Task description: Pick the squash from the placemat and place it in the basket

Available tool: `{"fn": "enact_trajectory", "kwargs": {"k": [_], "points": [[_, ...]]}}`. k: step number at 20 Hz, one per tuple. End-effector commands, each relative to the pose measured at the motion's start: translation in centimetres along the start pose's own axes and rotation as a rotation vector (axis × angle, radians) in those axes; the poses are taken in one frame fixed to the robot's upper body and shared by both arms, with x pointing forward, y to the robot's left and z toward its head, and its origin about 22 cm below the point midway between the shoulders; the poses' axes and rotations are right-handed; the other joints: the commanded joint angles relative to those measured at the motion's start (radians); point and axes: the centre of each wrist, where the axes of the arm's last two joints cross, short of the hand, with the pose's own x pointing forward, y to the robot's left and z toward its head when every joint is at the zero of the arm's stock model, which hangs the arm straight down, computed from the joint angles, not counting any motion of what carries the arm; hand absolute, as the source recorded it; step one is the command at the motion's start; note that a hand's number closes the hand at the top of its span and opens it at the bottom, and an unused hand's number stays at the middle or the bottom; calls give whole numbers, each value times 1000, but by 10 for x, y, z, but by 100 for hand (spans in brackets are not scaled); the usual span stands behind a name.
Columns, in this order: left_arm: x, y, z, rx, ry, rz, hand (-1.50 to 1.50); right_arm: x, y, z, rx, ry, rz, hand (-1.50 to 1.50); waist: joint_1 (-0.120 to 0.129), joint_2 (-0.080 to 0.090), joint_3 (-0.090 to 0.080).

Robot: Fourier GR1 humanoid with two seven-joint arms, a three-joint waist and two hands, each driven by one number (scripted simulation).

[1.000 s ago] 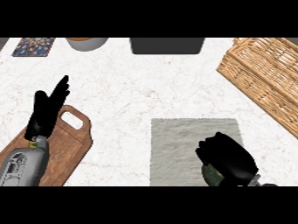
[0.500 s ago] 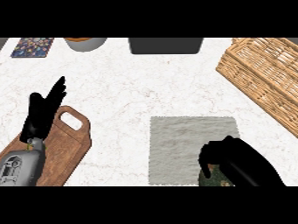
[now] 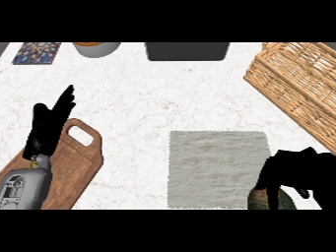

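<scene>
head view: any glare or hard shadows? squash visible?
Head view: flat, even light, no glare on the white counter and no hard shadows around the placemat or basket; the right hand covers most of the squash, which the lower edge also crops.

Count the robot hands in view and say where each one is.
2. The left hand rests open, fingers up, over the wooden cutting board at the left. The right hand is at the lower right, curled round the squash.

White marble counter [image 3: 163,103] carries grey placemat [image 3: 218,167], wicker basket [image 3: 309,93], wooden cutting board [image 3: 65,172].
</scene>
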Motion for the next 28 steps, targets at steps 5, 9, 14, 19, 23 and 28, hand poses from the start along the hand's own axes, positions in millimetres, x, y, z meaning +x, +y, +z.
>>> {"fn": "enact_trajectory", "kwargs": {"k": [5,9,14,19,23,28], "points": [[5,-1,5,-29,-3,-2,0,32,-53,-14,-130,3,-67,150,10,-6,-1],[-3,-1,0,-15,10,1,0,48,-89,-39,-181,53,-49,150,1,-5,-2],[-9,-5,7,-10,-10,-1,0,61,-155,-59,-252,174,191,150,22,0,0],[0,-4,5,-32,-23,-3,0,50,-198,-52,-212,324,406,150,23,6,2],[0,2,-2,-18,-20,-24,0,28,-222,-81,-176,396,410,150,33,11,2],[13,-3,-7,-32,-37,-10,0,-23,-246,-73,-222,428,475,150,34,15,3]]}}
